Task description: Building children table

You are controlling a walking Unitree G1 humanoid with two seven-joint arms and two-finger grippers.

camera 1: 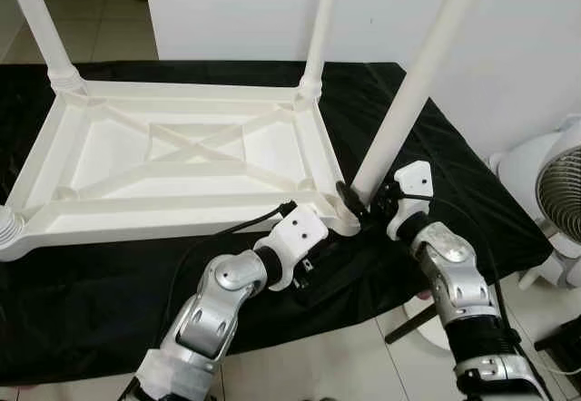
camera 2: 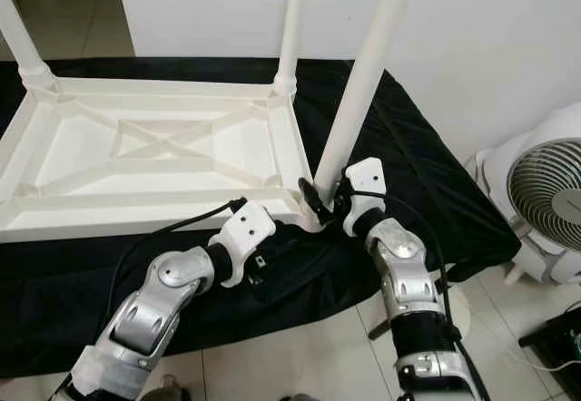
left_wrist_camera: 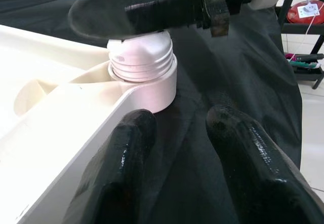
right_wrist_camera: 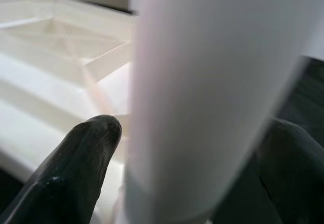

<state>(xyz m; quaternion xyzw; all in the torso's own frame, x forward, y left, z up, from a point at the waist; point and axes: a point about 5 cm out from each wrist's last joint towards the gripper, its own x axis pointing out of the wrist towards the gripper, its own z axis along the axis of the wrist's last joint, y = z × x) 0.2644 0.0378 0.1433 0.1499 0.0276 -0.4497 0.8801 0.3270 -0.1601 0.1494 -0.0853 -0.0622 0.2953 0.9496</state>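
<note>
Left arm nearest the camera, elbow bent, left gripper [camera 1: 313, 260] low at the near right corner of the upturned tabletop [camera 1: 182, 151]. Its two fingers [left_wrist_camera: 121, 153] are spread apart on the black cloth [camera 1: 91, 301] just beside the corner socket [left_wrist_camera: 144, 79], holding nothing; likely placed there to brace the corner against turning.

Right gripper [camera 1: 363, 203] is closed around the base of the white leg [camera 1: 408, 92], one finger each side, right above the socket. Grip sits low, presumably for control at the threads. The leg tilts away from the tabletop, so it looks only partly seated.

Tabletop lies underside up on the cloth, ribs showing, which puts the sockets facing upward. Two far-corner legs [camera 1: 320, 20] stand upright. Near left corner shows the ringed base of a leg that runs out of view.
</note>
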